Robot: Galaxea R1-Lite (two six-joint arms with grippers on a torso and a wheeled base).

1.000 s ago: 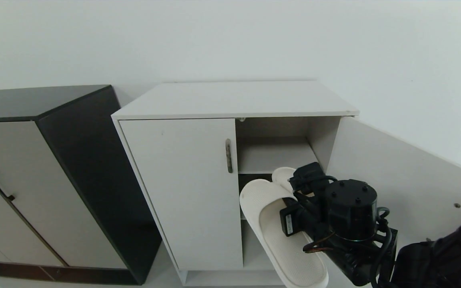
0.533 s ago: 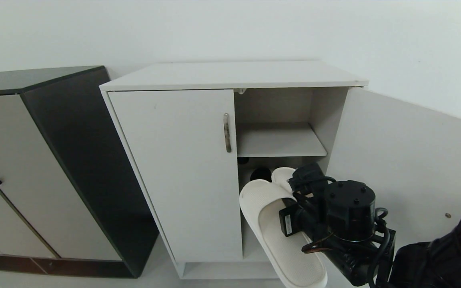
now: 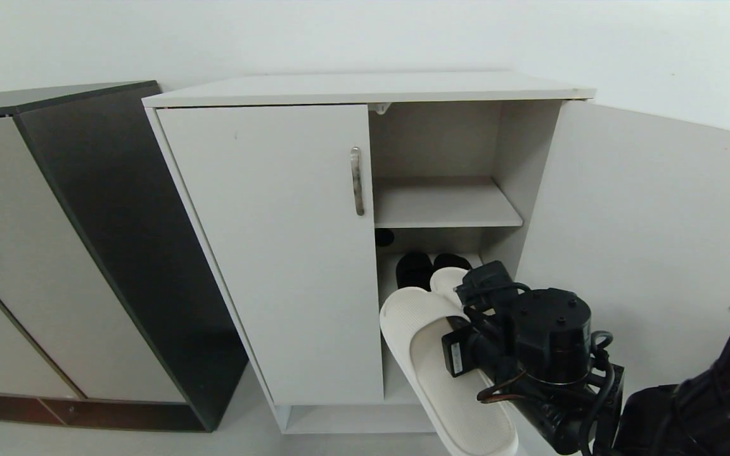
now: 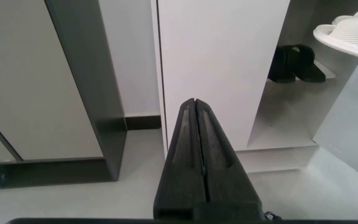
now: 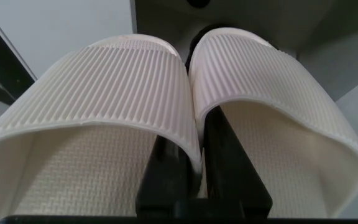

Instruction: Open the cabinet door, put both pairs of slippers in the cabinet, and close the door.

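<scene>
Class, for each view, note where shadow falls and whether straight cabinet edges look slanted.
Head view: cabinet sides splay upward; black slippers sit shaded under the shelf. Left wrist view: compartment dimmer than the closed door. Right wrist view: white slippers shadowed under the straps.

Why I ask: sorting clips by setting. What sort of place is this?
Likely a home entryway or mock-up: a white cabinet holding black slippers, white slippers in the right gripper, a dark cabinet beside.

The right arm (image 3: 593, 411) is matt black, with a cylindrical wrist housing (image 3: 552, 345) topped by small screws (image 3: 571, 303), a white label (image 3: 457, 358) on a side box and looped black cables (image 3: 601, 380), while the left pincer (image 4: 195, 107) has two flat black fingers (image 4: 182, 146).
</scene>
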